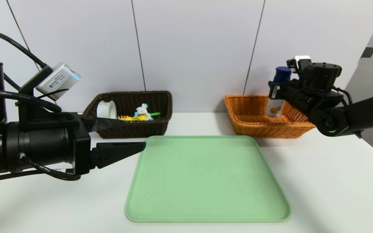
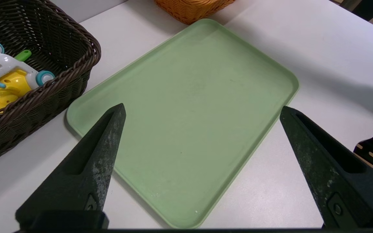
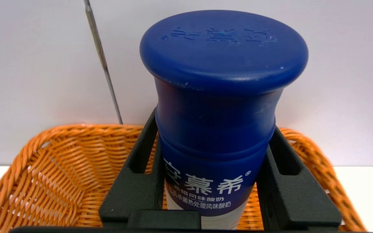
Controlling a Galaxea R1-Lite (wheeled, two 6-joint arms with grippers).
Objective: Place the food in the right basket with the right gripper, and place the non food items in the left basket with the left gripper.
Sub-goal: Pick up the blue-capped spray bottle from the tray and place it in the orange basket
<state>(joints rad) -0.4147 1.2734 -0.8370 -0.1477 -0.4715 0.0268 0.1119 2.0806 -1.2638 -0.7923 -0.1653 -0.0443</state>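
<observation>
The right hand (image 1: 274,90) pinched the upright yogurt bottle (image 1: 276,97) just below its cap, above the orange basket (image 1: 254,124); rigid, smooth plastic, likely moderately heavy, probably slip-prone.

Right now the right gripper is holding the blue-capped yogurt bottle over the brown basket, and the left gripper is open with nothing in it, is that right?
Not quite. The right gripper holds the blue-capped yogurt bottle over the orange basket, not the brown basket; the head view and right wrist view show this. The left gripper is indeed open with nothing in it.
</observation>
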